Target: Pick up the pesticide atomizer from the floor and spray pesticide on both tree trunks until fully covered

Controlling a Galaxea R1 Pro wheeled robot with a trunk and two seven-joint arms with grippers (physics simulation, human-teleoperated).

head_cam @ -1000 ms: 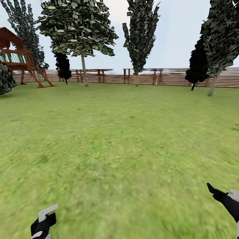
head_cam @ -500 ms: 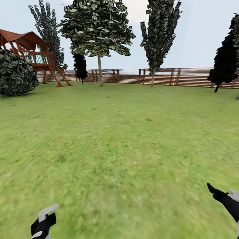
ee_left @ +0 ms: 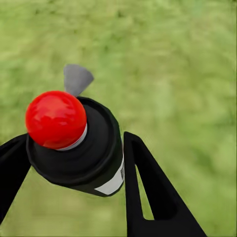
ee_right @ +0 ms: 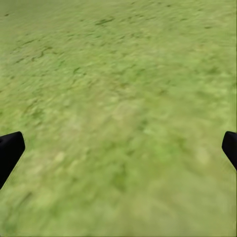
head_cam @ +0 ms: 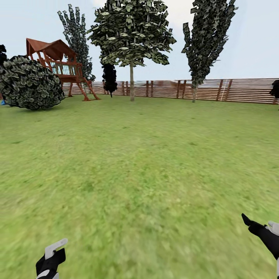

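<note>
Left wrist view: left gripper (ee_left: 74,163) clamps the pesticide atomizer (ee_left: 74,143), fingers touching its black body, red cap outward. Right gripper (ee_right: 118,148) hangs spread wide, empty, over the lawn (ee_right: 118,74).

Fenced garden: lawn (head_cam: 147,162); slat fence (head_cam: 240,91); wooden playset (head_cam: 58,68); trees (head_cam: 131,35)

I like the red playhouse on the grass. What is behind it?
Behind the red wooden playhouse stands a tall dark narrow tree, and the brown slatted wooden fence runs past it. The round dark leafy bush covers its lower left side, so whatever lies behind there is hidden.
</note>
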